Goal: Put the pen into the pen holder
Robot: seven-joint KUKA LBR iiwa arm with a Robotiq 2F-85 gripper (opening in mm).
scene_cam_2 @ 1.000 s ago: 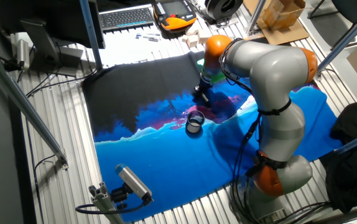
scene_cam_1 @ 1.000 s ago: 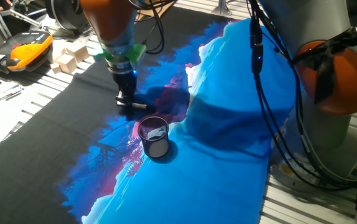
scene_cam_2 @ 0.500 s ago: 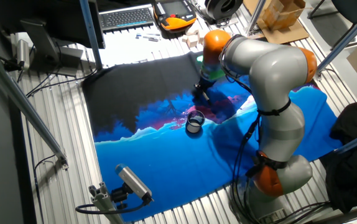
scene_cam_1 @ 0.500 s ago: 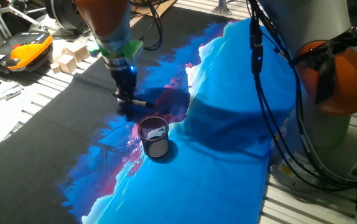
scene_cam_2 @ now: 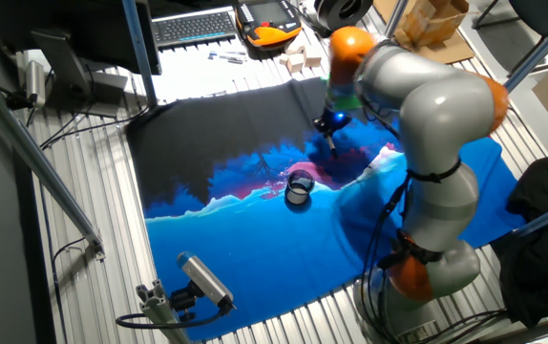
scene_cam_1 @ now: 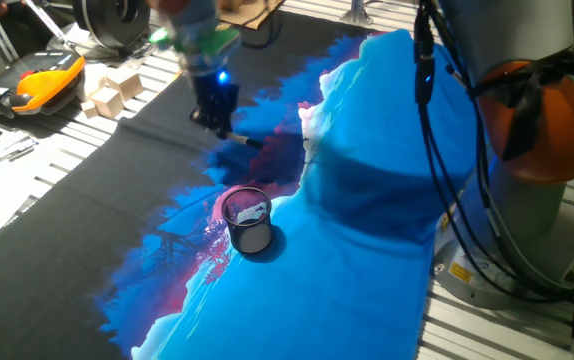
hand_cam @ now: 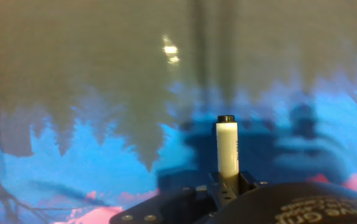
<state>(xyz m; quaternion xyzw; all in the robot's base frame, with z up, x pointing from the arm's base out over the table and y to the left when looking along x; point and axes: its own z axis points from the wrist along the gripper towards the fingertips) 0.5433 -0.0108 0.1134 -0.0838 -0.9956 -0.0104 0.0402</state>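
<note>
Gripping the pen (hand_cam: pixel 226 149), the tool (scene_cam_1: pixel 221 122) hangs above the cloth (scene_cam_1: pixel 367 250), fingers pinched on the barrel near its lower end so most of the white shaft pokes out past them, black cap leading, as the hand view shows. From one fixed view the pen looks lifted off the bench (scene_cam_2: pixel 93 201), slanting out sideways from the tool over the dark-and-pink part of the cloth, toward the middle of the cloth. The holder (scene_cam_1: pixel 248 220) stands upright nearer the middle, well apart from the tool, open rim up, with a pale scrap inside. So the job now, I'd say, is carry and tip: bring the pen over that rim, swing it to vertical, and centre the leading end inside the ring before lowering. The cup looks light, so a nudge on the wall could topple it; come down straight and slowly. Release only once the tip is well below the rim, or it may bounce out.
</note>
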